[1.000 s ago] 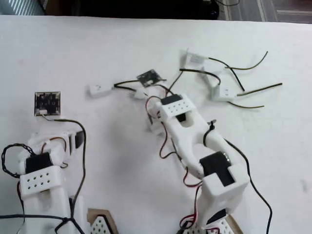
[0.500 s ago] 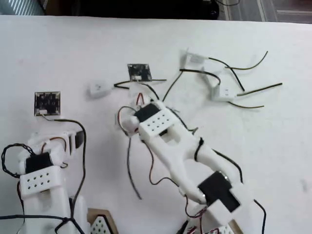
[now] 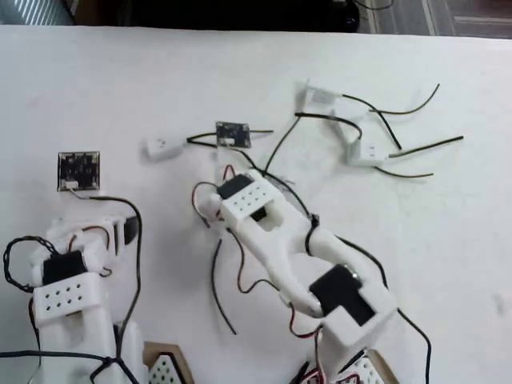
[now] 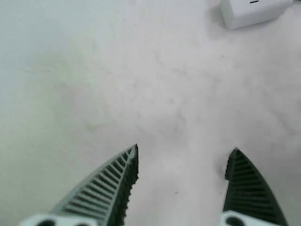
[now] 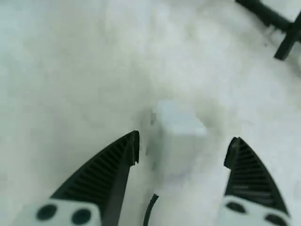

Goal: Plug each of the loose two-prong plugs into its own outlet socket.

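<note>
The left tool (image 4: 185,149) hangs wide open over bare tabletop (image 3: 120,72) with nothing in it, a white block (image 4: 254,10) lying off beyond its tips and a dark square board (image 3: 78,170) just past that arm. Toward the middle, a white plug (image 3: 160,148) lies with its dark wire running under a small dark board (image 3: 232,134). The right tool (image 5: 185,137) stands open astride a second white plug (image 5: 176,127), a gap on each side. Farther right, an upper white piece (image 3: 318,97) and a lower white piece (image 3: 365,152) lie near each other, wires trailing.
</note>
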You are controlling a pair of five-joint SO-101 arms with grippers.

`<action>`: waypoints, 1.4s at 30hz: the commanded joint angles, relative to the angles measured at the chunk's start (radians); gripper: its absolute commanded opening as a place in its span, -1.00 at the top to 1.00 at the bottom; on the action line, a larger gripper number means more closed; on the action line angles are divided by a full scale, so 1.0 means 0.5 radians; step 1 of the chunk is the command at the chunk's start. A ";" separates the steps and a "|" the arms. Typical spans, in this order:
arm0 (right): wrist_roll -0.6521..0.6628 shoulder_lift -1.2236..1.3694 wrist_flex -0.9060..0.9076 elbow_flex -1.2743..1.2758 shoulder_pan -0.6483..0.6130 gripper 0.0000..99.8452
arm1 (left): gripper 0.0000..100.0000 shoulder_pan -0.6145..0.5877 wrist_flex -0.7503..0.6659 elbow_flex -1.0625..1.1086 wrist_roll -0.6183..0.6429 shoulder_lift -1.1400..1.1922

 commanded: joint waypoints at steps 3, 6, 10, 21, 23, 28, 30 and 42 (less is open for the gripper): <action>0.031 -0.379 0.084 -0.049 0.140 0.50 | 0.41 0.002 -0.034 -0.006 0.000 -0.054; 0.110 -0.382 0.081 -0.046 0.170 0.59 | 0.41 0.002 -0.034 -0.006 0.000 -0.054; 0.178 -0.400 0.078 0.009 0.272 0.63 | 0.41 0.002 -0.034 -0.006 0.000 -0.054; 1.335 -0.367 0.051 -0.049 0.628 0.64 | 0.41 0.002 -0.034 -0.006 -0.003 -0.054; 1.350 -0.315 0.054 -0.092 0.710 0.63 | 0.41 0.002 -0.034 -0.006 -0.003 -0.054; 1.507 -0.094 0.143 -0.163 0.763 0.63 | 0.41 0.002 -0.034 -0.006 -0.003 -0.054; 1.645 -0.057 0.204 -0.187 0.723 0.64 | 0.41 0.002 -0.034 -0.006 -0.003 -0.054; 2.056 -0.069 0.284 -0.292 0.523 0.64 | 0.41 0.002 -0.034 -0.006 -0.003 -0.054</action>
